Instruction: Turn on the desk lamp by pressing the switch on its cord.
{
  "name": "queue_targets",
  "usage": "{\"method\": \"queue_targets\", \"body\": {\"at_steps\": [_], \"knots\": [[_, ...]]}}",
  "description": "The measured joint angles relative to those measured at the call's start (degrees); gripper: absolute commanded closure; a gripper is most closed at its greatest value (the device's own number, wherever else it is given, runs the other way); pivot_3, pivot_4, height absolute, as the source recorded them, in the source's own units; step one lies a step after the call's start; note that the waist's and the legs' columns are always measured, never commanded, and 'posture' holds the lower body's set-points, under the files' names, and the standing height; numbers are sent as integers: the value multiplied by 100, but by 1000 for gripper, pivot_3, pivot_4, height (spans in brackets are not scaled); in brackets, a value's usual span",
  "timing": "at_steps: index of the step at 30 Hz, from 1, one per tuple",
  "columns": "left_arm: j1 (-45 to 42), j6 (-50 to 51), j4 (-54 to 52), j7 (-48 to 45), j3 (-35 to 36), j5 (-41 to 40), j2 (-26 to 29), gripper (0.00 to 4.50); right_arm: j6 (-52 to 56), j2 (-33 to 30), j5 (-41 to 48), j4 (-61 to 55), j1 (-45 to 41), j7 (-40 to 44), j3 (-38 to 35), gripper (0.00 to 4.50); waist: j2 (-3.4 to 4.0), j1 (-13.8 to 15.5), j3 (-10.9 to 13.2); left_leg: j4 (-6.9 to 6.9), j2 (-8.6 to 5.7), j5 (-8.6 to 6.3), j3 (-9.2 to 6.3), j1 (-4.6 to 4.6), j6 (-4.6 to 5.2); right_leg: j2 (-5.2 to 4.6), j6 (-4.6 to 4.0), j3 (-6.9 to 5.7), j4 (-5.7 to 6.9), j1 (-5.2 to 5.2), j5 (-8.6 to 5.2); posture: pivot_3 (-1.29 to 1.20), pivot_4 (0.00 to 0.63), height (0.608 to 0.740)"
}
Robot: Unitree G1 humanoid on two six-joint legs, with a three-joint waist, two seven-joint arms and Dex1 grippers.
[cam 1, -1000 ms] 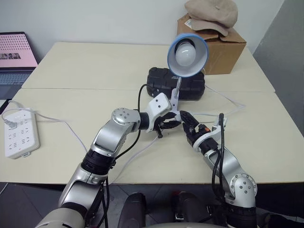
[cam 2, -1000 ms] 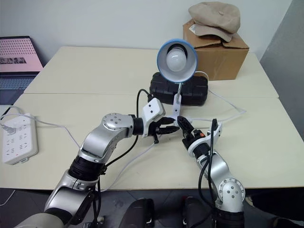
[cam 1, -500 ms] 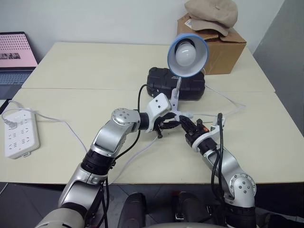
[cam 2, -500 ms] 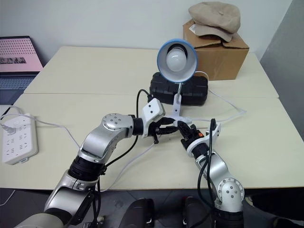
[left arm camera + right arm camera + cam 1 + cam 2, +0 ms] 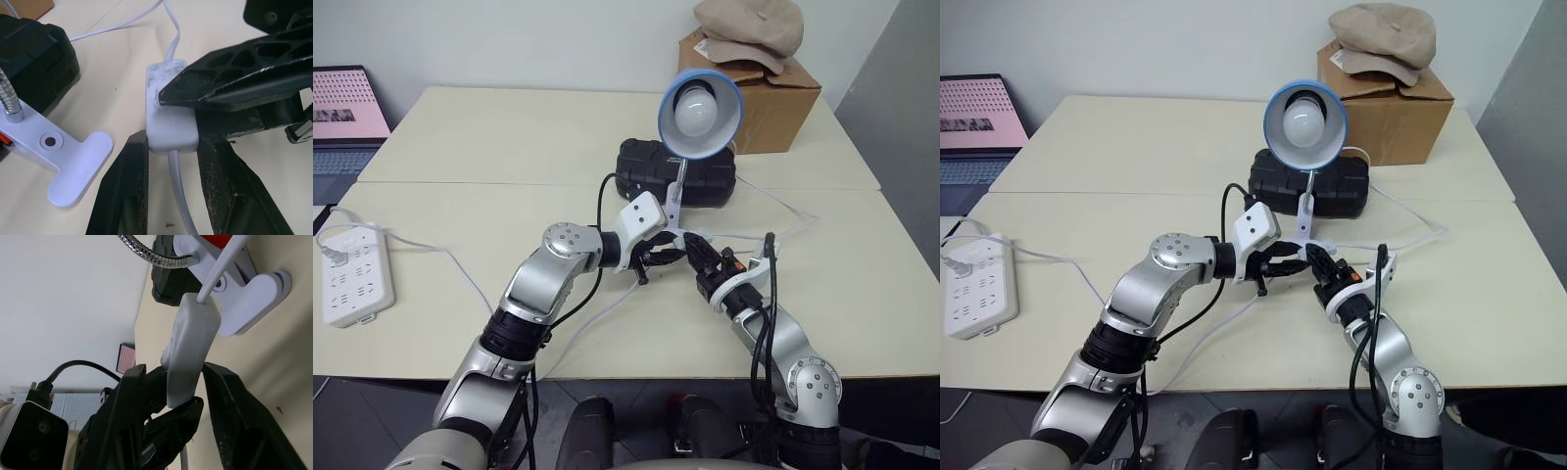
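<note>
The desk lamp (image 5: 700, 110) has a light-blue shade and a white bulb that shows no glow. It stands mid-table on its white clip base (image 5: 63, 161). Just in front of the base, my left gripper (image 5: 171, 142) is shut on the switch (image 5: 168, 115), a white oblong block on the cord (image 5: 178, 196), and holds it a little above the table. My right gripper (image 5: 174, 368) comes in from the right and is open. Its fingers (image 5: 230, 416) stand on either side of the switch (image 5: 193, 347), and one tip lies against the switch's face.
A black case (image 5: 651, 166) sits behind the lamp, with a cardboard box (image 5: 773, 103) and a cap on it at the back right. The cord (image 5: 783, 211) loops to the right. A white power strip (image 5: 352, 279) lies at the left edge, near a laptop (image 5: 342, 108).
My right gripper's fingers pinched in on the switch and have parted again. The left arm has kept still, and the bulb looks the same.
</note>
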Motion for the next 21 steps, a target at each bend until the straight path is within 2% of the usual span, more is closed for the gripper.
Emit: {"method": "queue_targets", "body": {"at_steps": [21], "knots": [[0, -60, 0, 0, 0, 0, 0, 3411, -128, 17, 10, 35, -6, -69, -6, 2296, 0, 0, 0, 0, 0, 0, 0, -7, 0, 0, 0, 0, -1, -7, 0, 0, 150, 740]]}}
